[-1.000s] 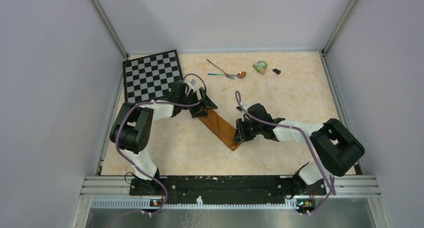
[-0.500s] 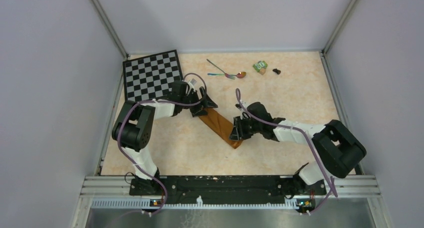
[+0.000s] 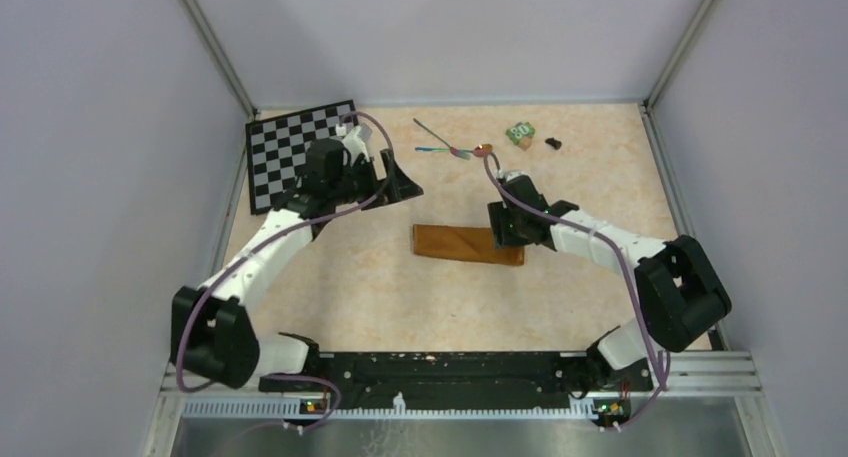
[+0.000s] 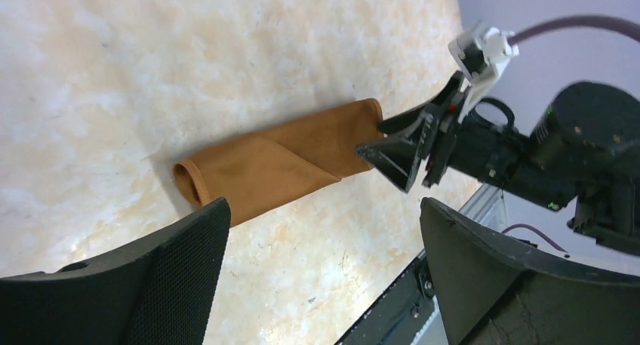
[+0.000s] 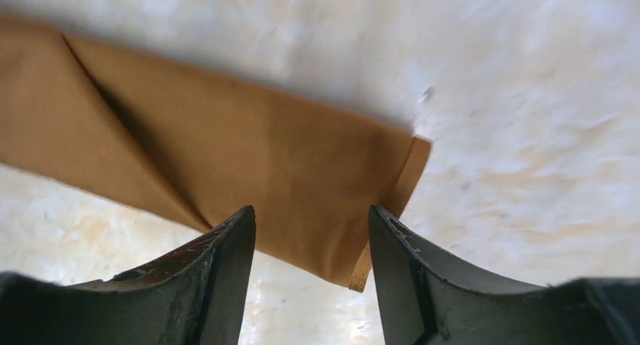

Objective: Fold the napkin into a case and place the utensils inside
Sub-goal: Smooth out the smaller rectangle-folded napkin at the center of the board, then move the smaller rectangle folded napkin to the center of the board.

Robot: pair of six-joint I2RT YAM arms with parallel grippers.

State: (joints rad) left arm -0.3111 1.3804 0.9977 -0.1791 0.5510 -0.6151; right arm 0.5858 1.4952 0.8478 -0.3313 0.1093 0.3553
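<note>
The napkin, folded into a narrow orange-brown case, lies flat across the middle of the table, also seen in the left wrist view and the right wrist view. My right gripper hovers over its right end, open; the cloth's hemmed edge shows between its tips without being pinched. My left gripper is raised and wide open, apart from the case's left end, with nothing between its fingers. The utensils lie crossed at the back, the spoon's coppery bowl to the right.
A black-and-white chessboard lies at the back left under my left arm. A small green block and a tiny black piece sit right of the utensils. Metal rails run along the table's sides.
The case went from lying diagonally to lying level across the table. My left gripper let go and pulled back toward the chessboard. My right gripper swung up-right with the end and opened.
</note>
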